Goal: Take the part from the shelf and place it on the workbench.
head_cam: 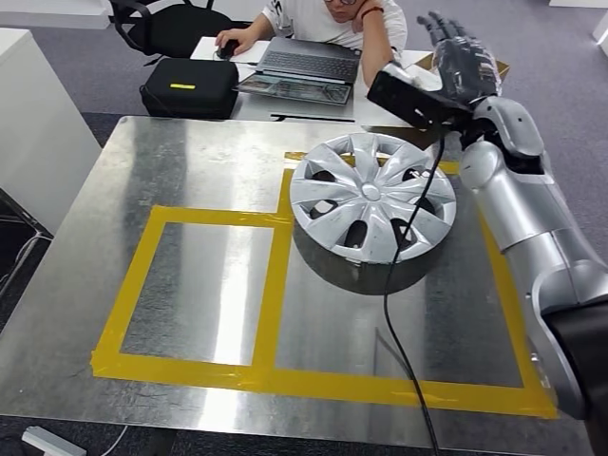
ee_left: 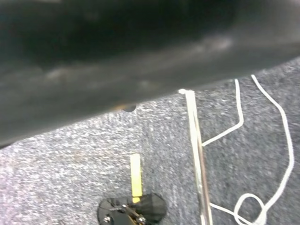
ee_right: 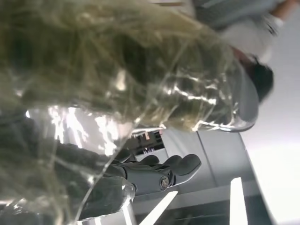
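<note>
The silver hubcap (head_cam: 372, 198) lies flat on the metal surface (head_cam: 93, 228), inside the right-hand box of yellow tape (head_cam: 271, 285), toward its far edge. The right hand (head_cam: 459, 57) is raised above the far right corner, clear of the hubcap, fingers spread and holding nothing. A black cable (head_cam: 395, 285) hangs from the wrist across the hubcap's right side and down over the near edge. Beyond, a person (head_cam: 337, 19) sits at a laptop (head_cam: 308, 62), a black case (head_cam: 188, 87) just to its left.
</note>
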Robot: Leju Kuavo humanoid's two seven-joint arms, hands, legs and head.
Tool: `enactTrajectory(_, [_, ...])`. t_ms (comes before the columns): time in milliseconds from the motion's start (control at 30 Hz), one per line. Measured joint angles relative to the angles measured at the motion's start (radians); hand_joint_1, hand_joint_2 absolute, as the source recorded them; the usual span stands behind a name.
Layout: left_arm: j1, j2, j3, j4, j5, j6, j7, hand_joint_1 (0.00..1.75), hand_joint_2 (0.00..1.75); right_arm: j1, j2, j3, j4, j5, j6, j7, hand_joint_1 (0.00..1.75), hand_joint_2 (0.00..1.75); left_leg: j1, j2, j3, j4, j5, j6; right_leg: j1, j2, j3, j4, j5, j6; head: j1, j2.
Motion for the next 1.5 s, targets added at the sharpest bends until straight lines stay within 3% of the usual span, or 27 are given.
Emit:
enactTrajectory(133, [0.000, -0.003, 0.000, 0.000, -0.016, 0.045, 0.023, 0.00, 0.00, 0.134, -0.003, -0.162, -0.180, -0.221, -0.169, -0.075, 0.00, 0.00, -0.001, -0.001, -0.001, 0.000, 0.000, 0.000, 0.000, -0.001, 0.000, 0.000, 0.000, 0.000, 0.000, 0.000])
enactTrajectory(267, [0.000, -0.006, 0.000, 0.000, -0.022, 0.058, 0.027, 0.00, 0.00, 0.232, -0.006, -0.272, -0.336, -0.282, -0.214, -0.104, 0.00, 0.00, -0.001, 0.000, -0.001, 0.000, -0.001, 0.001, 0.000, 0.001, -0.001, 0.000, 0.000, 0.000, 0.000, 0.000])
enactTrajectory(567, [0.001, -0.014, 0.000, 0.000, -0.031, 0.114, 0.041, 0.00, 0.00, 0.381, -0.009, -0.370, -0.590, -0.401, -0.309, -0.169, 0.00, 0.00, -0.001, -0.001, -0.001, 0.000, -0.001, 0.001, -0.001, -0.001, 0.000, 0.000, -0.001, -0.001, 0.000, 0.000])
enactTrajectory(767, [0.000, -0.020, 0.000, 0.000, -0.032, 0.115, 0.038, 0.00, 0.00, 0.502, -0.013, -0.399, -0.770, -0.406, -0.340, -0.200, 0.00, 0.00, -0.001, 0.000, -0.001, 0.000, -0.002, 0.000, -0.001, 0.001, -0.001, 0.000, -0.001, -0.001, 0.000, 0.000])
enactTrajectory(900, [0.000, -0.020, 0.000, 0.000, -0.023, 0.052, 0.000, 0.00, 0.00, 0.563, -0.014, -0.414, -0.834, -0.412, -0.364, -0.226, 0.00, 1.75, -0.001, 0.000, -0.001, 0.000, -0.002, 0.000, -0.001, 0.001, -0.001, 0.000, -0.002, -0.001, 0.000, 0.000])
enactTrajectory(1067, [0.001, -0.019, 0.000, 0.000, -0.021, 0.042, -0.007, 0.00, 0.00, 0.631, -0.016, -0.440, -0.888, -0.406, -0.399, -0.268, 0.00, 1.75, -0.001, 0.000, -0.001, 0.000, -0.002, 0.000, -0.001, 0.001, -0.001, 0.000, -0.002, -0.001, 0.000, 0.000])
enactTrajectory(1233, [0.003, -0.017, 0.000, 0.000, -0.024, 0.042, -0.006, 0.00, 0.00, 0.677, -0.032, -0.460, -0.938, -0.375, -0.401, -0.288, 0.00, 1.75, 0.000, 0.002, 0.018, -0.027, -0.003, 0.023, -0.004, 0.001, 0.007, -0.006, -0.008, 0.012, 0.000, 0.000])
enactTrajectory(1300, [0.002, -0.017, 0.000, 0.000, -0.026, 0.042, -0.005, 0.00, 0.00, 0.685, -0.041, -0.471, -0.953, -0.381, -0.396, -0.288, 0.00, 1.75, 0.007, 0.005, 0.033, -0.048, 0.004, 0.027, -0.004, 0.003, -0.031, 0.076, -0.054, 0.015, 0.004, 0.000])
enactTrajectory(1367, [0.001, -0.017, 0.000, 0.000, -0.028, 0.042, -0.005, 0.00, 0.00, 0.699, -0.046, -0.481, -0.958, -0.397, -0.394, -0.286, 0.00, 1.75, 0.008, 0.006, 0.035, -0.050, 0.002, 0.028, -0.008, 0.003, -0.114, 0.214, -0.112, 0.022, 0.006, 0.000])
enactTrajectory(1400, [0.002, -0.017, 0.000, 0.000, -0.028, 0.042, -0.004, 0.00, 0.00, 0.708, -0.047, -0.486, -0.959, -0.408, -0.393, -0.285, 0.00, 1.31, 0.008, 0.006, 0.035, -0.049, 0.000, 0.027, -0.011, 0.003, -0.147, 0.261, -0.121, 0.026, 0.006, 0.000])
enactTrajectory(1433, [0.004, -0.017, 0.000, 0.000, -0.029, 0.042, -0.003, 0.00, 0.00, 0.715, -0.047, -0.492, -0.960, -0.420, -0.391, -0.284, 0.00, 0.87, 0.009, 0.006, 0.035, -0.046, -0.002, 0.023, -0.015, 0.002, -0.164, 0.272, -0.108, 0.030, 0.006, 0.000])
enactTrajectory(1500, [0.006, -0.018, 0.000, 0.000, -0.029, 0.045, 0.001, 0.00, 0.00, 0.723, -0.047, -0.499, -0.962, -0.444, -0.384, -0.282, 0.00, 0.00, 0.014, 0.006, 0.035, -0.035, -0.010, 0.012, -0.024, 0.000, -0.139, 0.181, -0.028, 0.041, 0.006, 0.000])
